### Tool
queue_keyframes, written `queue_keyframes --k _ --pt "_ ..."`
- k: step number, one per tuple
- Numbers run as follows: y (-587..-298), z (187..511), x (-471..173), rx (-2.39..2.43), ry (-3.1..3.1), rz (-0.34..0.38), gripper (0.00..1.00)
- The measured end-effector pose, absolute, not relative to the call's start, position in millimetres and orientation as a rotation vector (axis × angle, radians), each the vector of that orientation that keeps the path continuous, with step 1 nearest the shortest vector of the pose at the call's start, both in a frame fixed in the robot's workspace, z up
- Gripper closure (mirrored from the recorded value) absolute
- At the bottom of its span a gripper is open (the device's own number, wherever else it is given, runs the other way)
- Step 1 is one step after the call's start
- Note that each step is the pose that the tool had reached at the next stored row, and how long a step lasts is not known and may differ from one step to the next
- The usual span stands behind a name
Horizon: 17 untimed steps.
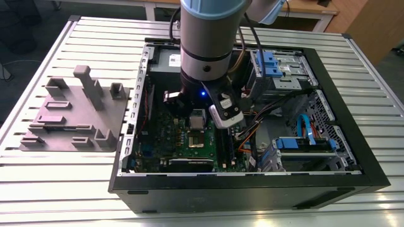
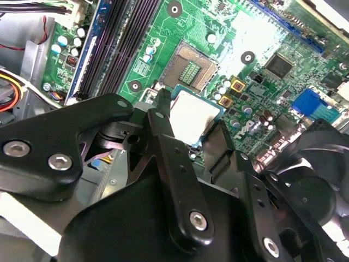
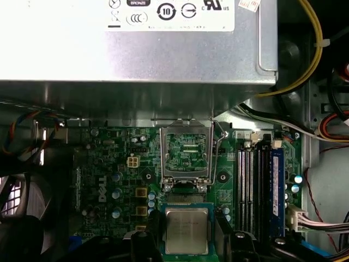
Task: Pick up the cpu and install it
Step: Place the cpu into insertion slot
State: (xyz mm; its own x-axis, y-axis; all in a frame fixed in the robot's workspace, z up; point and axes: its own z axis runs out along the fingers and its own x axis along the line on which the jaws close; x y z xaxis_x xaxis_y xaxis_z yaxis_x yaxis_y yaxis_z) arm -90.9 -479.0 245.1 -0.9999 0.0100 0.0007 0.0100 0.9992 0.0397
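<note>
The cpu (image 2: 192, 115) is a small silvery square with a thin green rim, and it sits between my gripper's two black fingers (image 2: 160, 121). My gripper (image 2: 191, 123) is shut on it inside the open computer case (image 1: 252, 180), low over the green motherboard (image 2: 256, 33). The bare socket (image 2: 188, 67) lies just beyond the chip in the second wrist view. The first wrist view has the cpu (image 3: 187, 230) below the shiny socket frame (image 3: 187, 153), which stands flipped open. The arm's wrist (image 1: 205, 56) hangs over the middle of the board.
A grey plastic plate with upright blocks (image 1: 75, 113) lies on the slatted table at the exterior view's left. The power supply box (image 3: 136, 49), dark memory slots (image 3: 256, 185), a fan (image 3: 22, 218), drive bays (image 1: 277, 66) and loose cables (image 3: 305, 49) crowd the case.
</note>
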Motion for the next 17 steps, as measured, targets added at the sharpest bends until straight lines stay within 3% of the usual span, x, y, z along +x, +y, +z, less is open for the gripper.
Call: queue_keyframes --k 17 --pt "-479.0 236.3 -90.0 -0.016 -3.140 -0.062 0.53"
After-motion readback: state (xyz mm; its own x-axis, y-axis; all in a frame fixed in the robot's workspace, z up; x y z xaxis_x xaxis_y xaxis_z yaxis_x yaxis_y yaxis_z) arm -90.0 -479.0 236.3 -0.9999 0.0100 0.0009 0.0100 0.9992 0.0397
